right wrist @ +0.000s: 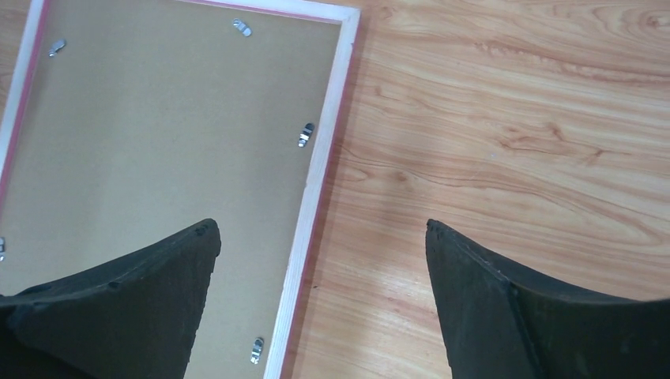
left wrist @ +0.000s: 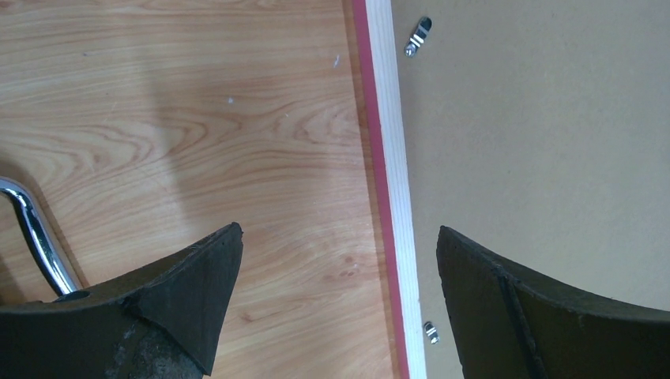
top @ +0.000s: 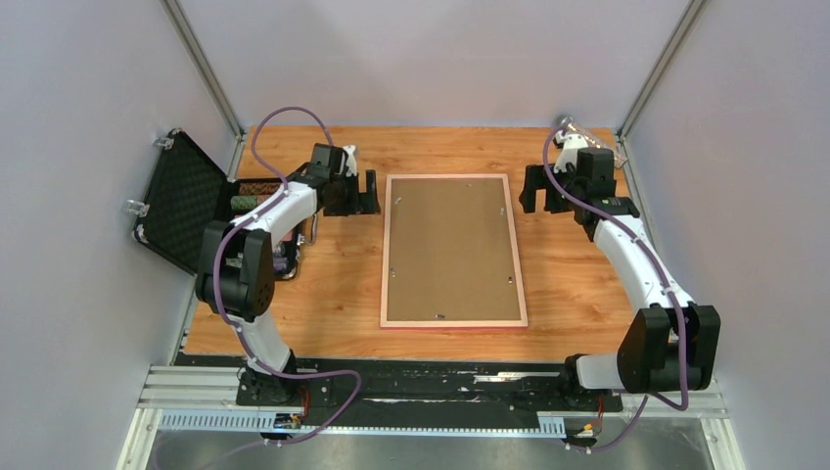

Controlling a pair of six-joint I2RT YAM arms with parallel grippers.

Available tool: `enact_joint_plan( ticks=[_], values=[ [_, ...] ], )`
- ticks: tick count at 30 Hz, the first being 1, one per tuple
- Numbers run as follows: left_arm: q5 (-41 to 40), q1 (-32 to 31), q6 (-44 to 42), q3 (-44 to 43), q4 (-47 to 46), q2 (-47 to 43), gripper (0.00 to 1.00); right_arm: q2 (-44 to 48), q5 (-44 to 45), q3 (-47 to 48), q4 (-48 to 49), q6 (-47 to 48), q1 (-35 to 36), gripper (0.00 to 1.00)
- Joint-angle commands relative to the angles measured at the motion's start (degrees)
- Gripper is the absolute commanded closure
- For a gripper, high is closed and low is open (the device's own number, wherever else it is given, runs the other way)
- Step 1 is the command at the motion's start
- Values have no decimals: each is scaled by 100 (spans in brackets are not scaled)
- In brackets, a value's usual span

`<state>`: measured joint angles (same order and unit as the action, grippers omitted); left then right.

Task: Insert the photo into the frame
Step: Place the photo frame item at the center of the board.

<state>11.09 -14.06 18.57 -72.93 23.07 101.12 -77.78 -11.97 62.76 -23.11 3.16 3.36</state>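
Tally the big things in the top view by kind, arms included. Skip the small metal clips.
arms: 2 (left arm, right arm)
frame: 1
backing board: 1
case: 1
clear tube: 1
total: 6

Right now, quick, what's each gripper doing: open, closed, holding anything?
Left gripper: open, holding nothing, above the frame edge.
Right gripper: open, holding nothing.
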Motion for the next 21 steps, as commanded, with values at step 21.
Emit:
enact_joint_plan(
  ticks=[21],
  values=[
    [49,-737,-525,-1104,700,1046,18,-761,-534,163,607,-96,137,6]
  ],
)
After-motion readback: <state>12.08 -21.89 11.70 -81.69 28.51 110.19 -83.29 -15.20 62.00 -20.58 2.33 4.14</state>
